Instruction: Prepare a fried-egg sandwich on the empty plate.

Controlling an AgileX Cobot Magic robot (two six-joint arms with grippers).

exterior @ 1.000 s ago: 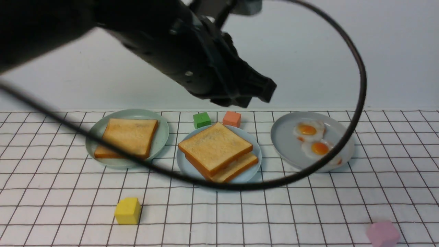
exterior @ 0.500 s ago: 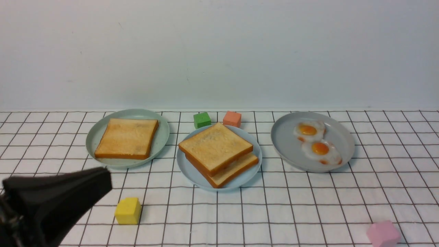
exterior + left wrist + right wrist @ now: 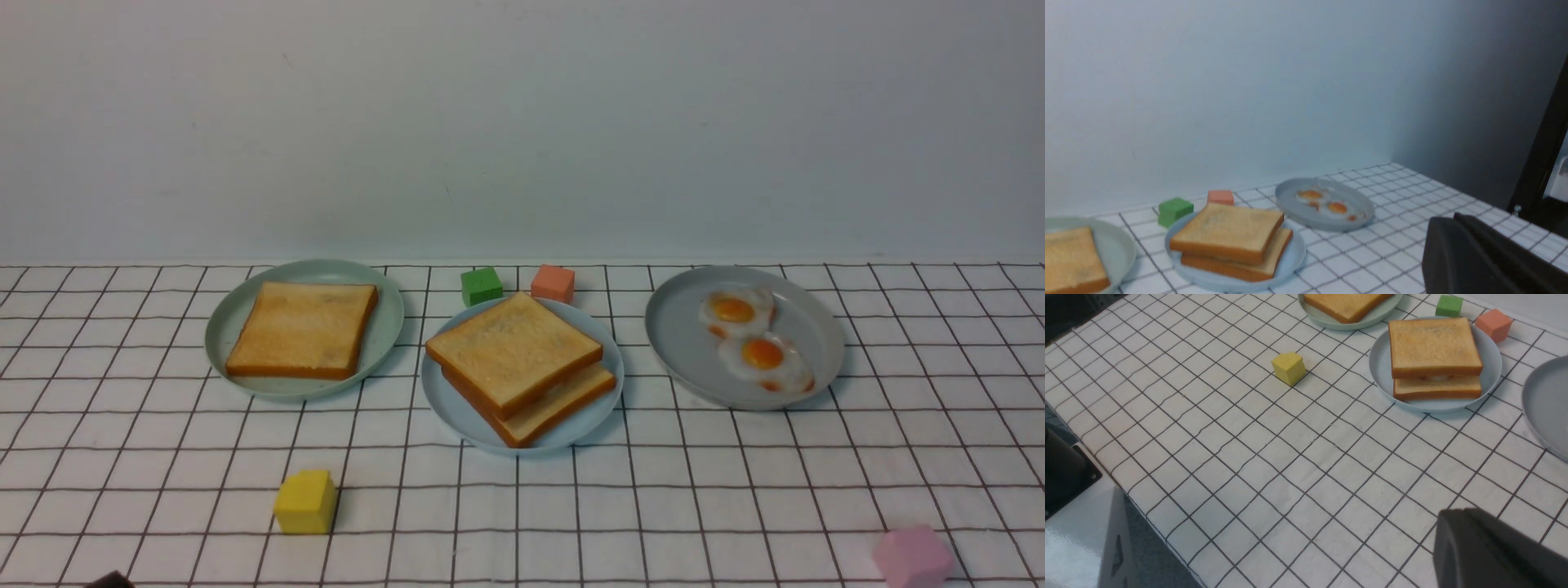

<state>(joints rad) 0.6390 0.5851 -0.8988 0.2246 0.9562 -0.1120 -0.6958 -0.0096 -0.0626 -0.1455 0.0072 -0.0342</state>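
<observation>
The light blue plate (image 3: pixel 447 407) sits mid-table and carries two stacked toast slices, the top slice (image 3: pixel 513 349) lying askew on the lower one (image 3: pixel 567 398). A sliver of white egg (image 3: pixel 1435 377) shows between them in the right wrist view. My left gripper (image 3: pixel 1447 218) is shut and empty, hanging over the cloth well short of the plates. My right gripper (image 3: pixel 1455 512) is also shut and empty, above bare cloth nearer than the blue plate (image 3: pixel 1380 371). Only a dark tip of my left gripper shows in the front view.
A pale green plate (image 3: pixel 384 318) at the left holds one toast slice (image 3: pixel 302 327). A grey plate (image 3: pixel 678 335) at the right holds two fried eggs (image 3: pixel 732 309). Green (image 3: pixel 481 286), salmon (image 3: pixel 553 282), yellow (image 3: pixel 305 501) and pink (image 3: pixel 912 557) blocks lie around.
The left arm has pulled back from above the plates, dropped to the lower left and almost left the front view. The stacked toast has not moved.
</observation>
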